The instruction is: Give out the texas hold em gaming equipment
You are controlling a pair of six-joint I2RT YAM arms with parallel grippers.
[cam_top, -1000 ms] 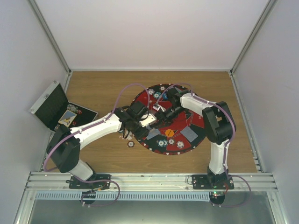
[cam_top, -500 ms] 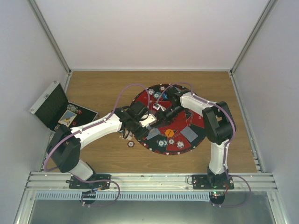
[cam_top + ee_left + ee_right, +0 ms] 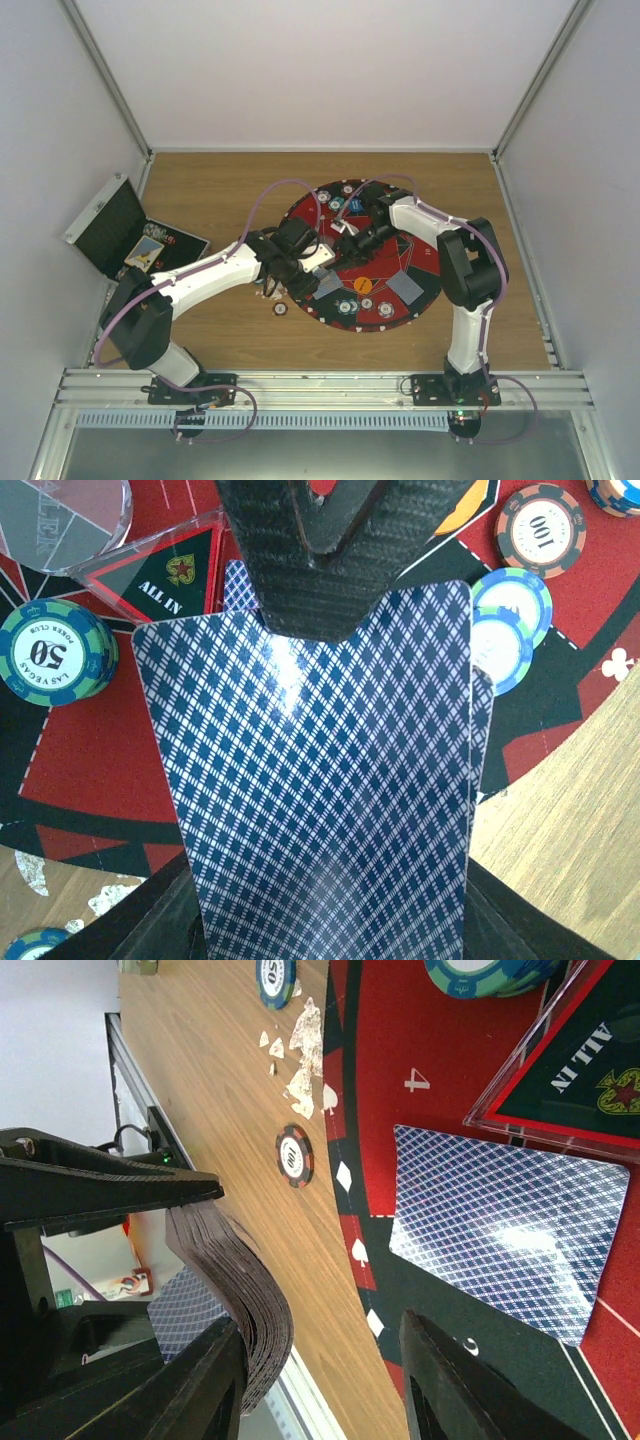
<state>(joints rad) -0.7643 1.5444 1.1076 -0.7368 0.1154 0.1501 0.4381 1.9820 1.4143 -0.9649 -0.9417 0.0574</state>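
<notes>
Right wrist view shows the deck of playing cards [image 3: 235, 1300] clenched in the left tool [image 3: 303, 268], its edge just beside the right tool [image 3: 325, 1372], whose jaws stand parted and empty.

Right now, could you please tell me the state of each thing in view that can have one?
left gripper: shut on the deck of cards.
deck of cards: held, slightly bowed.
right gripper: open, holding nothing.
single card: lying face down on the mat.
black case: lid open.
</notes>
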